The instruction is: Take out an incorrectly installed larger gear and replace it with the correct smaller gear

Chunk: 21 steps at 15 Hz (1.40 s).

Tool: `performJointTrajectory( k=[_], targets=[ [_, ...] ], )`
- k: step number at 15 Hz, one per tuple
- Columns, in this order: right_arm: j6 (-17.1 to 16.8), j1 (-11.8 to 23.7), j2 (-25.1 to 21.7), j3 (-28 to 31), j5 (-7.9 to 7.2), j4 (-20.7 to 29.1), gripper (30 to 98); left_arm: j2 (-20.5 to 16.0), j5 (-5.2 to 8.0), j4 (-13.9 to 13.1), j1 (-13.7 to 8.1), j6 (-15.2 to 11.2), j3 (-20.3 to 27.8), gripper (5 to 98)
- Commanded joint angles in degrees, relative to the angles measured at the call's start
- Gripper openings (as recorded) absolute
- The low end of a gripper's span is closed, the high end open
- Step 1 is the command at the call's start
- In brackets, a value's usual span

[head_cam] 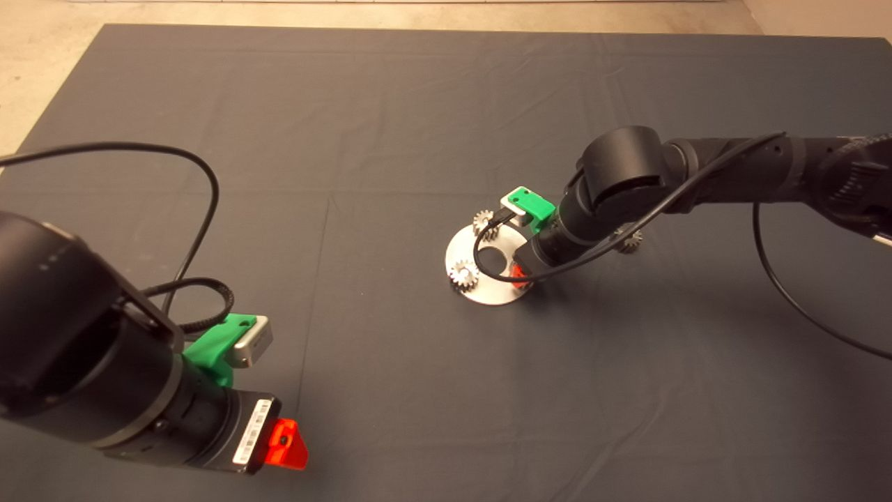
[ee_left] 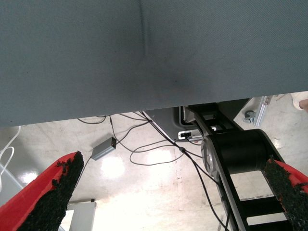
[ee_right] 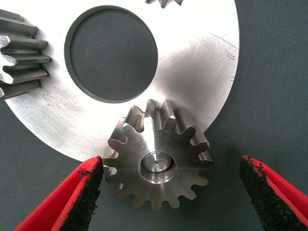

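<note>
One round steel plate [head_cam: 488,289] with a centre hole is seen mid-mat, carrying three gears: two pale small ones [head_cam: 463,273] on its left side and the larger gear [ee_right: 157,161] seated on a pin at its right edge. A fourth, the smaller gear [head_cam: 631,241], lies on the mat right of the plate. The right gripper [ee_right: 171,192] is spread around the larger gear, one pad touching; the left gripper [ee_left: 168,192] is parked spread at near left.

Right pincer [ee_right: 171,192] gapes wide (left pincer [ee_left: 173,197] too, parked low).
</note>
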Motion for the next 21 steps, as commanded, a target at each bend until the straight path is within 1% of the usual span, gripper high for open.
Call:
performJointTrajectory(
  k=[1, 2, 3, 5, 6, 9, 10, 11, 13, 16, 18, 19, 21],
  targets=[
    [0.0, 0.4, 0.1, -0.1, 0.08, -1.7, 75.2, -0.1, 0.16, -0.5, -0.5, -0.1, 0.8, 97.6],
    [0.0, 0.3, 0.2, -0.5, 0.17, -1.7, 75.2, -0.1, 0.16, -0.5, -0.5, -0.1, 0.7, 97.5],
    [0.0, 0.2, 0.2, -0.8, 0.78, -1.7, 75.2, -0.1, 0.16, -0.5, -0.5, -0.1, 0.8, 97.6],
    [0.0, 0.1, 0.2, -0.9, 3.73, -1.7, 75.2, -0.2, 0.16, -0.5, -0.5, -0.1, 0.8, 97.6],
    [0.0, 0.1, 0.2, -1.0, 3.95, -1.7, 75.2, -0.2, 0.16, -0.5, -0.5, -0.1, 0.8, 97.6],
    [-0.1, 0.1, 0.4, -1.4, 3.95, -1.7, 75.2, -0.2, 0.16, -0.5, -0.5, -0.1, 0.8, 97.6],
    [-0.1, 0.1, 0.4, -1.3, 3.95, -1.7, 73.8, -0.2, 0.16, -0.5, -0.5, -0.1, 0.8, 97.6],
    [-0.1, 0.1, 0.4, -1.3, 3.95, -1.7, 70.5, -0.2, 0.16, -0.5, -0.5, -0.1, 0.8, 97.6],
    [-0.2, 0.1, 0.4, -1.3, 3.95, -1.7, 70.5, -0.2, 0.16, -0.5, -0.5, -0.1, 0.8, 97.6],
    [-0.2, 0.1, 0.7, -1.3, 3.95, -1.7, 65.2, -0.2, 0.16, -0.5, -0.5, -0.1, 0.8, 97.6],
    [-0.2, 0.1, 0.7, -1.3, 3.95, -1.6, 64.9, -0.2, 0.16, -0.5, -0.5, -0.1, 0.8, 97.6],
    [-0.2, 0.1, 0.7, -1.2, 3.86, -1.7, 61.3, -0.2, 0.16, -0.5, -0.5, -0.1, 0.8, 97.6],
    [-0.2, 0.1, 0.6, -1.3, 3.91, -1.7, 60.6, -0.2, 0.16, -0.5, -0.5, -0.1, 0.8, 97.6]
  ],
)
